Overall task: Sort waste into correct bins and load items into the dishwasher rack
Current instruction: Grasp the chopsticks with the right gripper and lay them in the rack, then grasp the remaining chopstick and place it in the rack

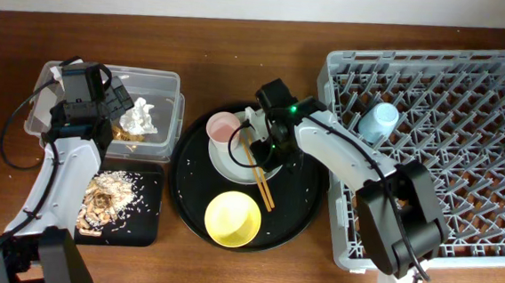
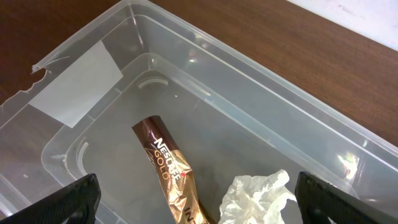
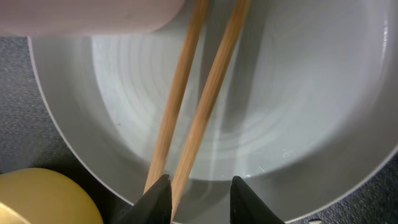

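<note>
My left gripper (image 2: 199, 196) hangs wide open over the clear tub (image 2: 249, 81), nothing between its fingers. Below it in the tub lie the brown-gold wrapper (image 2: 168, 162) and the crumpled white tissue (image 2: 255, 196). Shredded food scraps (image 1: 106, 198) lie in the small black tray (image 1: 144, 228). My right gripper (image 3: 200, 199) is low over the grey-green plate (image 3: 298, 93), jaws partly apart. The two chopsticks (image 3: 214, 81) lie across the plate; one runs in beside the left finger, the other passes behind it. The pink cup (image 1: 224, 127) touches the plate. The yellow bowl (image 1: 233, 219) sits nearer. A light-blue cup (image 1: 379, 122) stands in the dishwasher rack (image 1: 462, 201).
Plate, pink cup, chopsticks and yellow bowl all rest on a large round black tray (image 1: 306, 208) between the tub and the rack. White crumbs dot that tray. A white label (image 2: 78, 84) is stuck on the tub's wall, whose rim is cracked at one corner.
</note>
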